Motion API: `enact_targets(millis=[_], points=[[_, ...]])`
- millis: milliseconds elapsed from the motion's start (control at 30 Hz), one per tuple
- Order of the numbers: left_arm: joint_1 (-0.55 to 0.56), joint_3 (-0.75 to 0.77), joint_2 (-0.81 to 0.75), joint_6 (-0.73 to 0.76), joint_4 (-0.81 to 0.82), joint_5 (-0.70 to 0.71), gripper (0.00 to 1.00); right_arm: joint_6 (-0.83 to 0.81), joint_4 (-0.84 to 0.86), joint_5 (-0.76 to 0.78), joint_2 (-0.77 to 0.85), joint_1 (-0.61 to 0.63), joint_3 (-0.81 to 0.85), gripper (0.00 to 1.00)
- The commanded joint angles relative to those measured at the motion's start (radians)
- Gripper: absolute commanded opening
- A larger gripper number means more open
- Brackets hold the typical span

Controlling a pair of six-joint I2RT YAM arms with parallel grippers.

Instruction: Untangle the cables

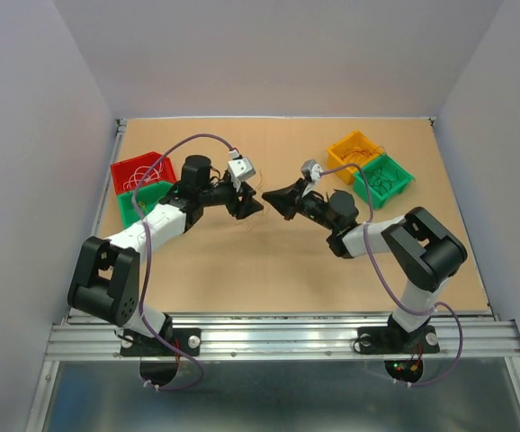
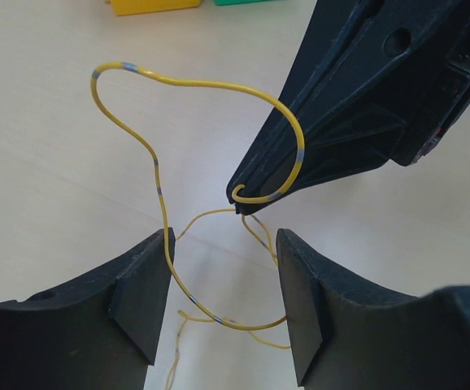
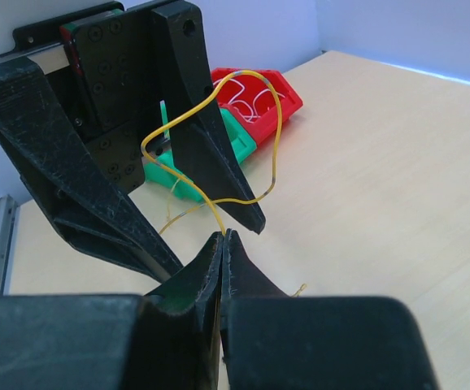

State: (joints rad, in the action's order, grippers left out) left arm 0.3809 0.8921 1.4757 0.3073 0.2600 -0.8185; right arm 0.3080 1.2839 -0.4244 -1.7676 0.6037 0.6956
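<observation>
Right gripper [image 3: 223, 237] clamped on the yellow cable [image 2: 191, 80] end. From that gripper the cable arcs up in a tall loop, long axis roughly upright, then runs down between the left gripper [image 2: 223, 244] fingers, which are apart.

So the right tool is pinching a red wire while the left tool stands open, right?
Not red. The wire is yellow, as the right wrist view shows; the right tool is pinching it while the left tool stands open.

Robotics lab cell, plain walls [image 1: 26, 135] around a bench [image 1: 278, 279], aluminium rail [image 1: 278, 340] along its near edge, coloured bins [image 1: 341, 144] near far corners
</observation>
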Motion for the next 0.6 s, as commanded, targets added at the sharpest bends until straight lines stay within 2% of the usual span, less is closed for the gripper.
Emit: enact_targets(millis=[0,233,567], points=[[0.016,0.001,-0.026,0.030,-0.008,-0.036,0.64,0.034,0.173,-0.022,0.017,0.005,-0.024,0.01],[0.027,0.022,0.003,0.044,-0.039,-0.021,0.60,0.092,0.270,-0.039,-0.009,0.005,-0.033,0.00],[0.038,0.073,0.069,0.047,-0.091,-0.015,0.39,0.161,0.402,-0.031,-0.041,0.007,-0.050,0.00]])
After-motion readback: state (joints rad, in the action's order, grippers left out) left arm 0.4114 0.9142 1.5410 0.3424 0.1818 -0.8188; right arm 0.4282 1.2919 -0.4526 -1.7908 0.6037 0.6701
